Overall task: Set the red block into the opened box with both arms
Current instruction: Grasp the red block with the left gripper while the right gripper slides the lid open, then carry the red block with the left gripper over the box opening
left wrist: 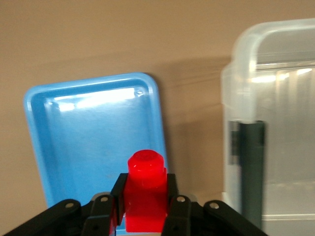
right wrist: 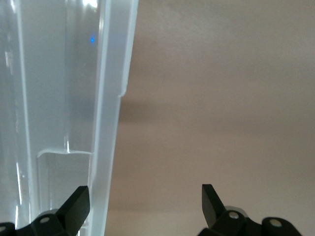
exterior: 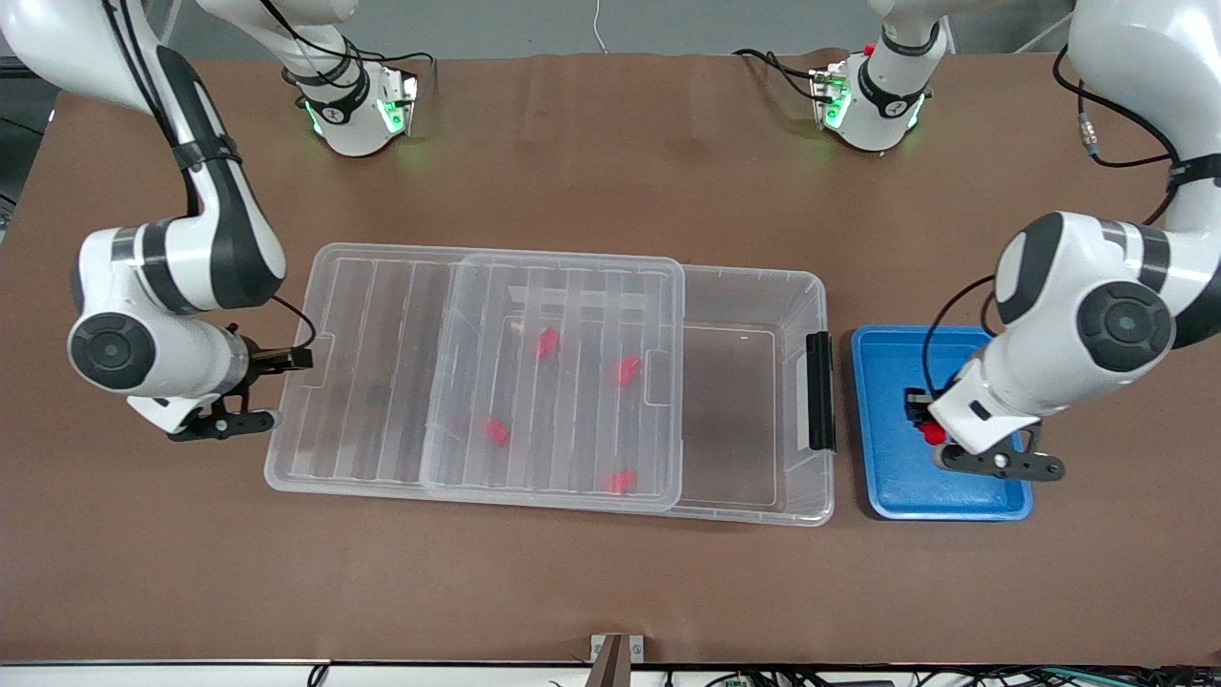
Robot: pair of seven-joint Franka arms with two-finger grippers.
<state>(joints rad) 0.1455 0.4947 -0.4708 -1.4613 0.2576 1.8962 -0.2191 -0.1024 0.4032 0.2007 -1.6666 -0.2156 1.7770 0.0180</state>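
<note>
The clear box (exterior: pixel 754 277) lies mid-table with its ribbed lid (exterior: pixel 382 372) slid toward the right arm's end, so the part by the black handle (exterior: pixel 820 391) is uncovered. Several red blocks (exterior: pixel 547 342) lie inside under the lid. My left gripper (exterior: pixel 927 420) hangs over the blue tray (exterior: pixel 882 477), shut on a red block (left wrist: pixel 145 172) that stands up between its fingers (left wrist: pixel 145 189). My right gripper (right wrist: pixel 144 189) is open at the lid's outer end (right wrist: pixel 110 123), with one finger over the lid and the other over the bare table.
The blue tray (left wrist: pixel 88 142) sits just past the box's handle end (left wrist: pixel 252 167), toward the left arm's end. Brown tabletop surrounds both containers. Both arm bases stand at the table's back edge.
</note>
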